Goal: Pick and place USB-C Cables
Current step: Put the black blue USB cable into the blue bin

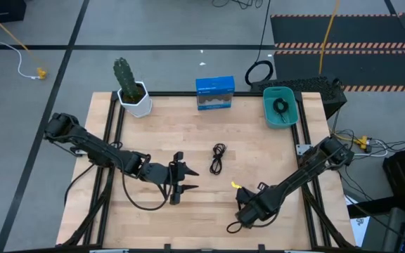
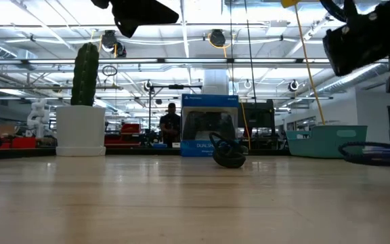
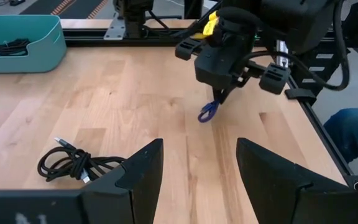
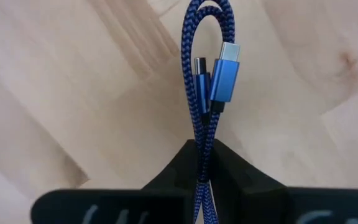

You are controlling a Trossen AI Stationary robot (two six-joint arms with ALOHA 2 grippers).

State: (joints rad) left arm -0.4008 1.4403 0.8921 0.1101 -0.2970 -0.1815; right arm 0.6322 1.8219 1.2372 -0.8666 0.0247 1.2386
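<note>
Blue-purple braided USB-C cable (image 4: 199,118), folded into a loop with bright blue plugs, pinched between pressed-together fingers of right claw (image 4: 202,163), dangling above pale wooden tabletop (image 1: 188,133) near its front-right area. Left claw (image 3: 194,163) spread wide, holding nothing, hovering front-centre. Bare wood between both claws. Black bundled cable (image 1: 218,157) lay mid-tabletop, apart from both. Another black bundle (image 1: 281,107) sat inside teal plastic bin (image 1: 269,112) at far-right corner.
</note>
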